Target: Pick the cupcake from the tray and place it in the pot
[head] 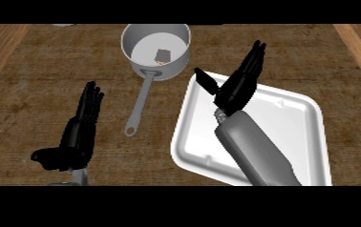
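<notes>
A grey metal pot (180, 35) stands at the back of the counter, its long handle (140, 106) pointing toward me. Inside it lies a small dark object with a reddish edge, the cupcake (164, 55). The white tray (296, 116) sits at the right with nothing visible on it. My right hand (239, 80) hovers over the tray's far left corner, just right of the pot, with straight fingers and thumb spread, holding nothing. At the lower left my left hand (81, 126) rests open, fingers pointing up.
The wooden counter has lighter strips along its left and right edges. A small grey object (63, 25) shows at the far left top edge. My right forearm (257, 149) crosses the tray diagonally.
</notes>
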